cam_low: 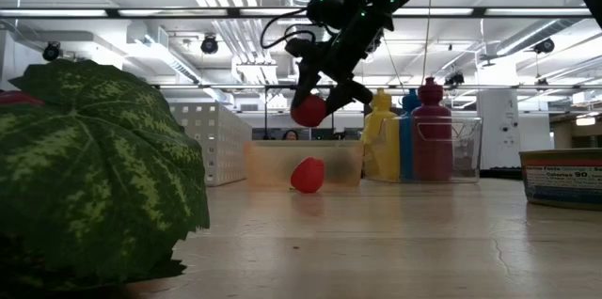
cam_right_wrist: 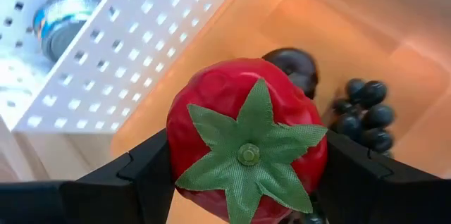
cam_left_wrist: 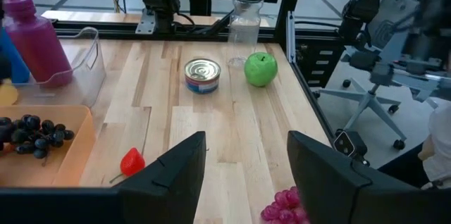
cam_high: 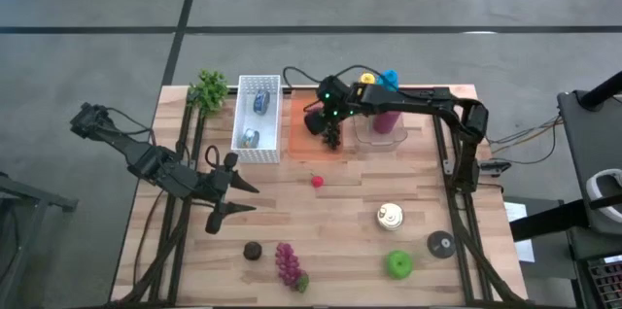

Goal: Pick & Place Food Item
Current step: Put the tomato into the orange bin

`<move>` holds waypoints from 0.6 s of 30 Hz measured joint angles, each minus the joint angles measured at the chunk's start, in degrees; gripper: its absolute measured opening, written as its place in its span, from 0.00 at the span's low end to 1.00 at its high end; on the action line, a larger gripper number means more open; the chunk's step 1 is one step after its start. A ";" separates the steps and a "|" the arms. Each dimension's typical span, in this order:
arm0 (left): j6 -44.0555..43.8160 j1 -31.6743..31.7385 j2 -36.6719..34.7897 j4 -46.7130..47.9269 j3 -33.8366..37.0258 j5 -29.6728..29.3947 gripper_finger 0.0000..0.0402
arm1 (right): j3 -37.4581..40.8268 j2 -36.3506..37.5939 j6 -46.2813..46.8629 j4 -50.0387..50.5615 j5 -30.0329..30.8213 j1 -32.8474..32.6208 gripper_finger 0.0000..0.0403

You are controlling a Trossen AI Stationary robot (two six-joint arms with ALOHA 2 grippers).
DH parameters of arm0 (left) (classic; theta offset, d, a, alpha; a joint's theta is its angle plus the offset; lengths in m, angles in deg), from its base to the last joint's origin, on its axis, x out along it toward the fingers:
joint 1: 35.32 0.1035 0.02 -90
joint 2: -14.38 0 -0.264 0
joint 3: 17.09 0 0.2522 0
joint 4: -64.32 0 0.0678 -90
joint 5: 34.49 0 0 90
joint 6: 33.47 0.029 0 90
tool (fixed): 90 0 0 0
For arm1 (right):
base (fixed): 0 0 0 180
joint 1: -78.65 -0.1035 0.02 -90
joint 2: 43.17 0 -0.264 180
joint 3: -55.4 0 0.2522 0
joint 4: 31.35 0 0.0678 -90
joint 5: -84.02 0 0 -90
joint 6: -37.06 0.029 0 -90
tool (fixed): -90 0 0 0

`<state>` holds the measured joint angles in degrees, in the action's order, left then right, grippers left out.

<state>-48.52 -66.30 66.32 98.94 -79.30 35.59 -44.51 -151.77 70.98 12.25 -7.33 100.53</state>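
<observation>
A red strawberry (cam_right_wrist: 243, 136) with a green leafy cap is between the fingers of my right gripper (cam_low: 310, 103), which is shut on it above the orange bin (cam_high: 299, 139) at the table's far middle. In the bin lie black grapes (cam_right_wrist: 363, 115) and a dark round item (cam_right_wrist: 296, 65). A second small red fruit (cam_high: 317, 182) rests on the tabletop in front of the bin. My left gripper (cam_high: 231, 192) hovers open over the table's left part with nothing between its fingers. My right gripper pinches the strawberry by two opposite sides (cam_right_wrist: 176, 139) between its two fingers. Its green cap faces back toward the wrist. The fingers slant down from the table's right side. The strawberry hangs lifted clear, above the orange bin.
A white perforated basket (cam_high: 272, 115) with cans stands left of the bin, a clear container (cam_high: 381, 139) with bottles to its right. Nearer the front lie a can (cam_high: 390, 216), a green apple (cam_high: 398, 264), purple grapes (cam_high: 288, 263) and a dark disc (cam_high: 440, 244). A leafy green (cam_high: 208, 88) sits far left.
</observation>
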 joint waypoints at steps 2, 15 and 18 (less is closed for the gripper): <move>0.00 0.00 0.00 -0.02 0.00 0.00 0.52 | -0.48 0.06 -0.02 0.26 -0.01 1.25 0.65; -0.02 0.00 0.00 -0.50 0.00 0.00 0.55 | -9.03 -7.51 -1.15 1.07 1.51 6.22 0.65; -0.02 0.00 0.00 -0.70 0.00 0.00 0.54 | -12.26 -10.57 -1.42 2.87 1.55 6.61 0.65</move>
<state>-48.54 -66.30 66.32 98.24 -79.30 35.59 -56.77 -162.33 69.56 15.12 -5.78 107.14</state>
